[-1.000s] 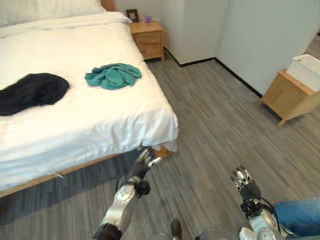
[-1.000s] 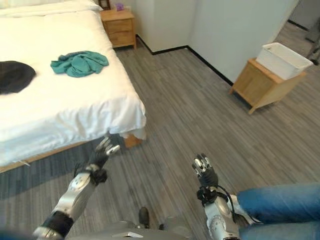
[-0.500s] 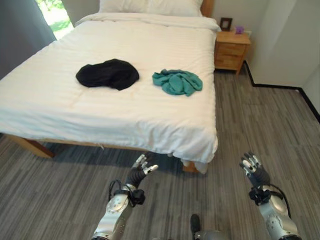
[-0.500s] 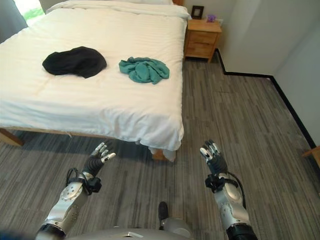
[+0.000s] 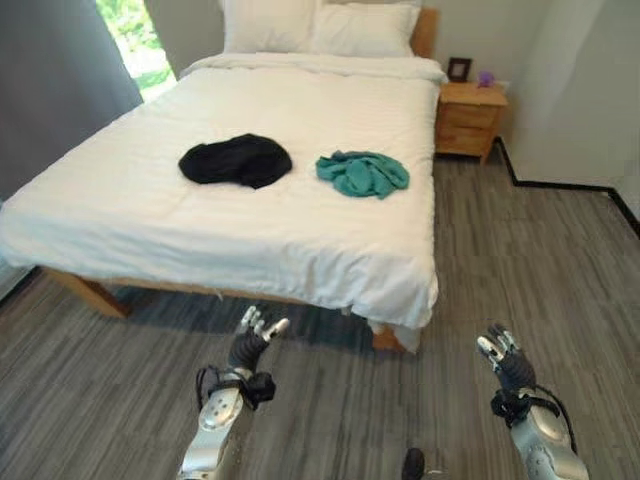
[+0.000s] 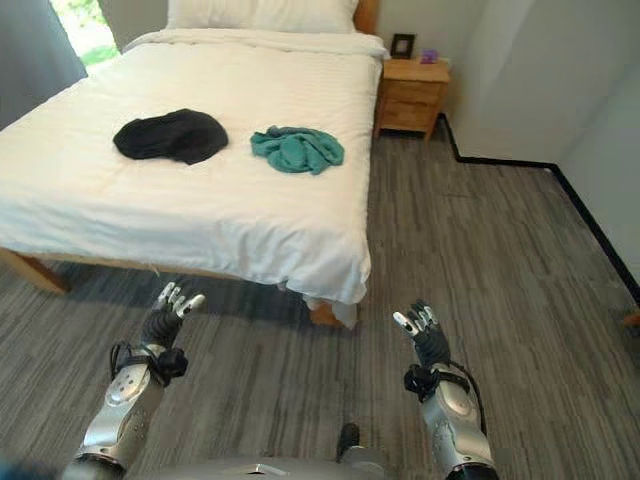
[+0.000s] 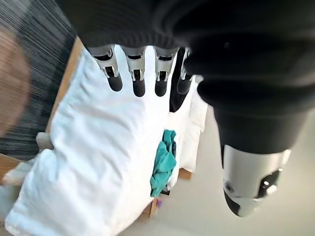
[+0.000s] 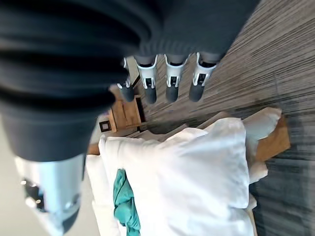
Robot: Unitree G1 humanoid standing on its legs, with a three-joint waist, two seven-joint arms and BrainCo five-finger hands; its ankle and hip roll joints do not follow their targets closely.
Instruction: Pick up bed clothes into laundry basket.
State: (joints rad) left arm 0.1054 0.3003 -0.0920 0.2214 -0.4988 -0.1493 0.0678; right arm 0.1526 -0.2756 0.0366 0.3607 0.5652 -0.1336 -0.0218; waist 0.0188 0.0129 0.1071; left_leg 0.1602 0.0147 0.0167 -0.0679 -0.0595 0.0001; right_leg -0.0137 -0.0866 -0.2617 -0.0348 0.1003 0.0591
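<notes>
Black garment (image 5: 236,160), teal garment (image 5: 363,172): mid-bed (image 5: 200,230), apart. Left robot hand (image 5: 250,341), right robot hand (image 5: 503,361): fingers straight, empty, short of bed foot. My approach: step closer, reach teal garment first, pinch bunched centre.

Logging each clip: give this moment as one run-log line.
left robot hand: open, empty | right robot hand: open, empty | black garment, teal garment: on bed

Matt white cotton-like bed cover (image 5: 300,210); crumpled soft teal cloth (image 5: 363,172) and black cloth (image 5: 236,160); wooden nightstand (image 5: 471,120); grey wood-grain plank floor (image 5: 560,270).
</notes>
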